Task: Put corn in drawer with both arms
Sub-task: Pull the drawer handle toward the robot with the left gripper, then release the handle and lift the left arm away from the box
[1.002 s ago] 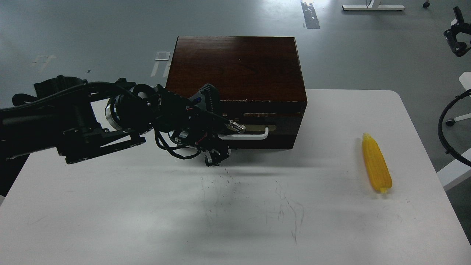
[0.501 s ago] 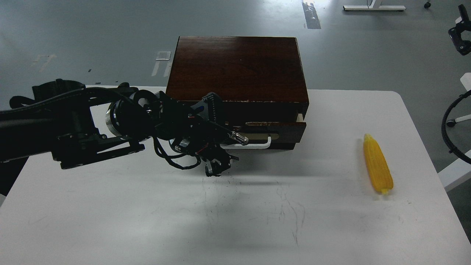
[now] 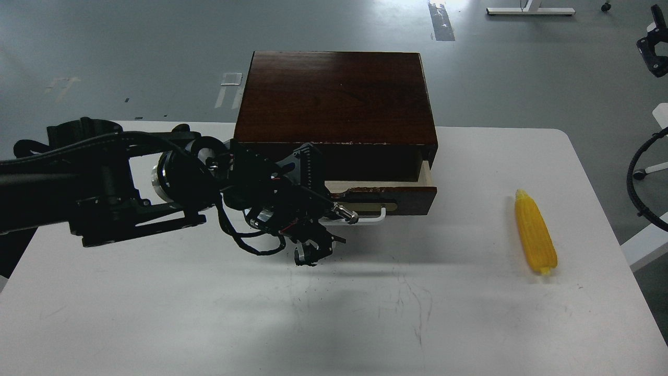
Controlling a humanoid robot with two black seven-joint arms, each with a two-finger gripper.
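The yellow corn [image 3: 535, 240] lies on the white table [image 3: 156, 313] at the right, tip pointing away, well apart from both arms. The dark brown wooden box [image 3: 334, 99] stands at the table's back. Its drawer [image 3: 412, 196] is pulled partly out, and a strip of pale wood shows along its top edge. My left gripper [image 3: 336, 215] is closed on the left end of the white bar handle [image 3: 380, 215]. My right gripper [image 3: 655, 34] is small and dark at the top right edge, off the table. I cannot tell its fingers apart.
Black cables hang under my left wrist [image 3: 250, 235], just above the table. A black hose loop [image 3: 634, 177] curves in at the right edge. Pen scuffs mark the table in front of the box.
The drawer has slid out toward me, from shut to partly open, with my left gripper moving back with the handle. The right gripper rose slightly at the top right. The corn has not moved.
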